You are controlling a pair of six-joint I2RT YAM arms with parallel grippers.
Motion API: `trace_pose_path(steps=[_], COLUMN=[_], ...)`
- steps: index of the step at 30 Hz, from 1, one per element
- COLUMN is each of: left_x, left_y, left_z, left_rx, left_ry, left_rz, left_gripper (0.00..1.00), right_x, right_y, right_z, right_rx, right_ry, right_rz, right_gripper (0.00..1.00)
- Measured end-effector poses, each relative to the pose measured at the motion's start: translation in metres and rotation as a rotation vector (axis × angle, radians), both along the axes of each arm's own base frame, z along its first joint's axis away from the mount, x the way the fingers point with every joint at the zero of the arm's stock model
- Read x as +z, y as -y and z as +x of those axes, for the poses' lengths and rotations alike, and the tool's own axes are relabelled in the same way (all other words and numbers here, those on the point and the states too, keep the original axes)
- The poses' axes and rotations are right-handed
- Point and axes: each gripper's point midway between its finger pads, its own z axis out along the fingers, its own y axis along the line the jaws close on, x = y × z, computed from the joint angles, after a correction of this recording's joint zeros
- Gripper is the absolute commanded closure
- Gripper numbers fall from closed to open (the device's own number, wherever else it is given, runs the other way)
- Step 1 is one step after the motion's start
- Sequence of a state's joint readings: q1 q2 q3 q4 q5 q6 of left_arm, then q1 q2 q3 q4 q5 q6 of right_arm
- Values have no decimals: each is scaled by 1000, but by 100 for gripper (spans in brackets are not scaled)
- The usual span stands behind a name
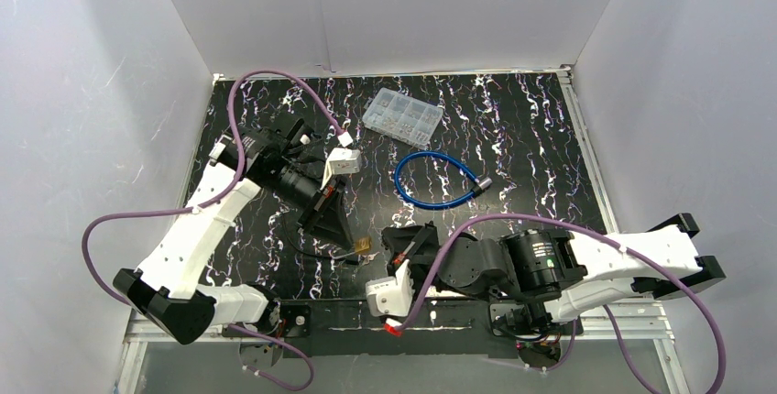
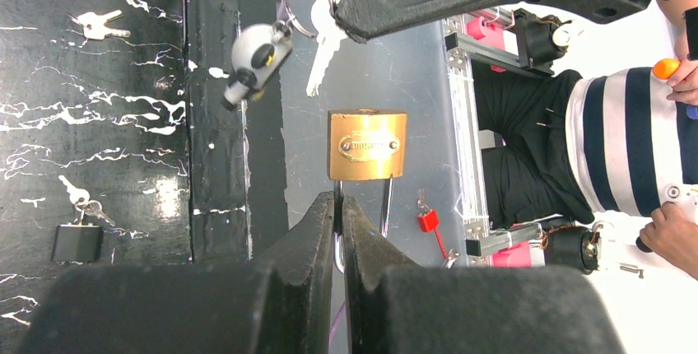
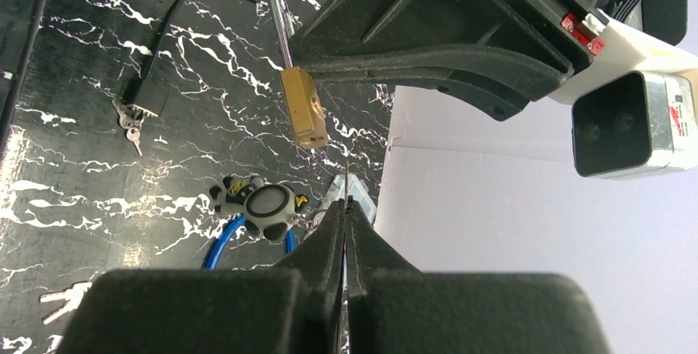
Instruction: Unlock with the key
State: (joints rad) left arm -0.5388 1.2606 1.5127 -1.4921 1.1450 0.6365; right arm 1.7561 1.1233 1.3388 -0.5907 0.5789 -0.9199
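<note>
My left gripper point(image 2: 340, 206) is shut on the steel shackle of a brass padlock point(image 2: 367, 146) and holds it above the table. The padlock also shows in the top view point(image 1: 362, 246) and the right wrist view point(image 3: 303, 107). My right gripper point(image 3: 346, 206) is shut on a silver key point(image 2: 319, 45), which shows edge-on between its fingers. A key ring and a panda charm point(image 2: 255, 58) hang from the key. The key's tip is close to the padlock's free end but apart from it, off to one side. The right gripper sits just right of the padlock in the top view point(image 1: 403, 246).
A blue cable lock point(image 1: 440, 179) and a clear compartment box point(image 1: 401, 115) lie at the back. A small black padlock point(image 2: 76, 243) with keys and a loose pair of keys point(image 2: 99, 23) lie on the black marbled mat. A person in a striped shirt point(image 2: 625, 140) stands beyond the near table edge.
</note>
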Motion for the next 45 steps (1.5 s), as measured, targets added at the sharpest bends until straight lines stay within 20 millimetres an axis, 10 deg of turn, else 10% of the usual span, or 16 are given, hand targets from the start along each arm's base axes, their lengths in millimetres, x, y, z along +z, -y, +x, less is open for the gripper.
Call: trace_pose_path(steps=[45], left_x=[11], left_y=[4], left_z=[4], left_rx=[-10], left_ry=[38], left_rz=[-37], left_gripper=[100], right_x=[-8], right_y=[1], right_z=[3], right_rx=[-25], right_ry=[1], right_rz=[-33], right_gripper=[99])
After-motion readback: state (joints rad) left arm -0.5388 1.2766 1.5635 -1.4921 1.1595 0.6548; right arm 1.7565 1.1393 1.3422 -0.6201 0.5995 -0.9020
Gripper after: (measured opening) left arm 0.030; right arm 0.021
